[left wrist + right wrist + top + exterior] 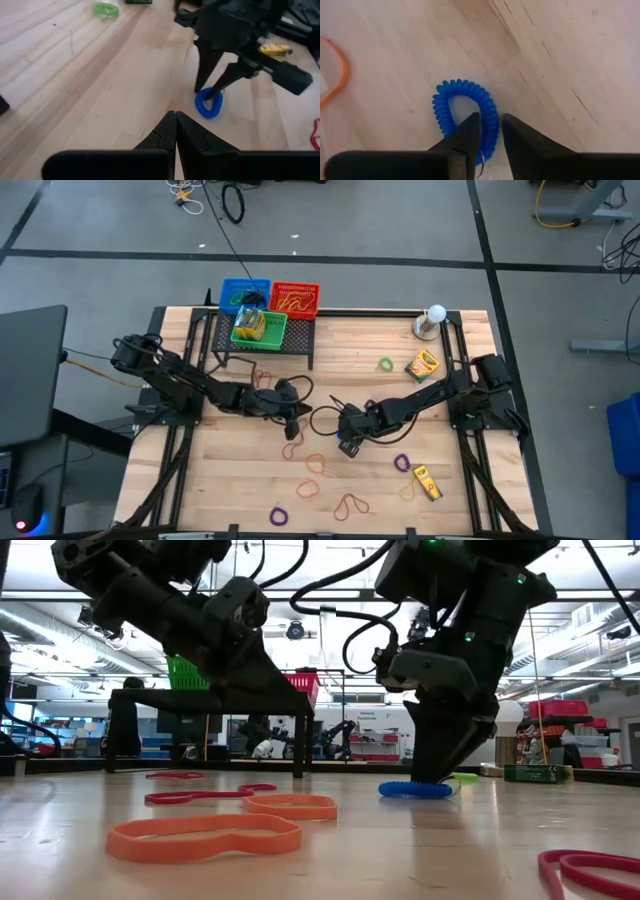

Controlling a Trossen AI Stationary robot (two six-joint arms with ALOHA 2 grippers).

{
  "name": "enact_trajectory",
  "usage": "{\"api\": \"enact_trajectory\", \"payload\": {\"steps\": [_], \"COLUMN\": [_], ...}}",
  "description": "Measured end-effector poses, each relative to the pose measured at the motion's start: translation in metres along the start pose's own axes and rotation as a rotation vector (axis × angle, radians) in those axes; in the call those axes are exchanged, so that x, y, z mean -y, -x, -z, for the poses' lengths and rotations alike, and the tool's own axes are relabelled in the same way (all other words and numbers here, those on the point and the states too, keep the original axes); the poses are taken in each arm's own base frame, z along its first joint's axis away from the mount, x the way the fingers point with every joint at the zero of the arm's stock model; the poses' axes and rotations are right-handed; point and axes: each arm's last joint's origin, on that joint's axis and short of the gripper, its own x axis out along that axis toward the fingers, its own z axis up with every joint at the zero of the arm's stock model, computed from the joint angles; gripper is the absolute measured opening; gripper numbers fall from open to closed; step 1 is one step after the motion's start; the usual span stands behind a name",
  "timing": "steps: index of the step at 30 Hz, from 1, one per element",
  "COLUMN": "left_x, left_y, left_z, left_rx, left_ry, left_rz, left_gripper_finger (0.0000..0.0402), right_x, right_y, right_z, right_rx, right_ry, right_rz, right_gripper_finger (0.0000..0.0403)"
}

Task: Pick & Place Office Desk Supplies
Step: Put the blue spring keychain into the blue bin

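A blue coiled band (465, 100) lies flat on the wooden table (240, 480) near its middle. My right gripper (491, 125) points steeply down onto it and is part open around one side of the loop; the low view shows it (432, 778) at the band (415, 789). My left gripper (175, 122) hovers shut just left of it, above the table, holding nothing. Loose bands lie about: orange (307, 488), purple (401, 463), green (386, 364). Two yellow crayon boxes (423, 364) (428, 482) lie flat on the right. My right gripper has one finger inside the blue loop and one outside, with the near side of the coil (490, 131) between them, not yet pinched. The fingers come from above, slanting down, and lie across the strand. The band still lies flat on the table.
Blue (245, 295), red (295, 298) and green (260, 327) baskets sit on a black stand (265, 350) at the far edge. A white ball on a round base (432, 320) stands at the far right. Orange bands (205, 837) lie near the front.
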Motion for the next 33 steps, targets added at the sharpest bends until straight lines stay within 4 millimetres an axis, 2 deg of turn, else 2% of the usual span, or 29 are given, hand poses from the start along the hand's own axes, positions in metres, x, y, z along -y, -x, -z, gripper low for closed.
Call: {"api": "enact_trajectory", "payload": {"steps": [9, 12, 16, 22, 27, 33], "left_x": [-0.011, -0.015, -0.022, -0.029, -0.032, -0.037], "left_y": [-0.004, -0.006, -0.008, -0.01, -0.011, -0.012], "left_z": [-0.004, -0.006, -0.009, -0.019, -0.029, -0.03], "left_rx": [-0.014, -0.032, -0.026, -0.026, 0.03, 0.028], "left_ry": [0.156, 0.226, 0.374, 0.522, 0.617, 0.666], "left_rz": [0.006, 0.034, 0.023, 0.139, 0.195, 0.195], "left_gripper_finger": [0.0011, 0.0011, 0.0016, 0.0053, 0.0094, 0.0134], "right_x": [0.001, 0.003, 0.004, 0.007, 0.005, 0.001], "right_y": [0.002, 0.009, 0.029, 0.053, 0.059, 0.062], "right_z": [-0.002, -0.006, -0.016, -0.025, -0.032, -0.039], "right_rx": [0.016, 0.059, 0.179, 0.363, 0.477, 0.572], "right_ry": [0.013, 0.006, 0.007, 0.052, 0.07, 0.036], "right_rz": [-0.007, 0.013, 0.031, 0.119, 0.148, 0.132], "right_gripper_finger": [0.0028, 0.0025, 0.0033, 0.0029, 0.0029, 0.0029]}}
